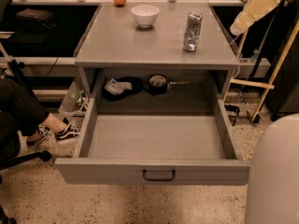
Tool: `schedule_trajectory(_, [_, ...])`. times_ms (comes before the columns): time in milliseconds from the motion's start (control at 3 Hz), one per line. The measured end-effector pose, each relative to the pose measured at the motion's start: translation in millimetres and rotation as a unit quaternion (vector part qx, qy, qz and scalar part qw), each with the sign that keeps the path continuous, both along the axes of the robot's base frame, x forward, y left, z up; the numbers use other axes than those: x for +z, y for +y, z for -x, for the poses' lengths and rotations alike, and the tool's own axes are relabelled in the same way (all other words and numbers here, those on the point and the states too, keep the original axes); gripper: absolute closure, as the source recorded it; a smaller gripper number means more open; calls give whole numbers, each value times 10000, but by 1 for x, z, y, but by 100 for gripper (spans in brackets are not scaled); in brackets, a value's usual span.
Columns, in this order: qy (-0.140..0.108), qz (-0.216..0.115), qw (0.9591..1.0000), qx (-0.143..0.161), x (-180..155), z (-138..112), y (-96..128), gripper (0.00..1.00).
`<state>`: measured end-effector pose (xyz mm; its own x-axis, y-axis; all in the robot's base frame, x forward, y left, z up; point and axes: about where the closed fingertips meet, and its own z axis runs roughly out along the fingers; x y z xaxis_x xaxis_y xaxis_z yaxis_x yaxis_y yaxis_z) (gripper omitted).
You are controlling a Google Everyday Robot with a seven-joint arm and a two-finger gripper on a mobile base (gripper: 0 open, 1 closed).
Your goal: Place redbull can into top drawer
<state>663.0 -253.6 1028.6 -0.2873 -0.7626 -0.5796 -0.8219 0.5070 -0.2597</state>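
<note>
Upright, the redbull can (192, 31) stood on the cabinet top (140, 45) toward its four o'clock corner, with a white bowl (145, 15) at the can's ten o'clock. At six o'clock the top drawer (154, 171) sat pulled out. The gripper (254, 10) hovered at the can's two o'clock, apart from it; spread or pressed together, I couldn't tell.

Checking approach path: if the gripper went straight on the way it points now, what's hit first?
Probably the cabinet top near its right edge, beside the redbull can. The gripper sits upper right, angled down-left. Depth unclear.
</note>
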Motion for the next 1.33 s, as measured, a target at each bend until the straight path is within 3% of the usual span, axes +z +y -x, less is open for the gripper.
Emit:
schedule_trajectory(333, [-238, -376, 9981, -421, -6, -39, 0, 0])
schedule_trajectory(667, [-686, -858, 9887, -1019, -4, -90, -1, 0])
schedule_trajectory(1000, [-848, -1236, 9782, -1437, -19, -131, 2, 0])
schedule_trajectory(1333, [-846, -1237, 9782, -1436, -19, -131, 3, 0])
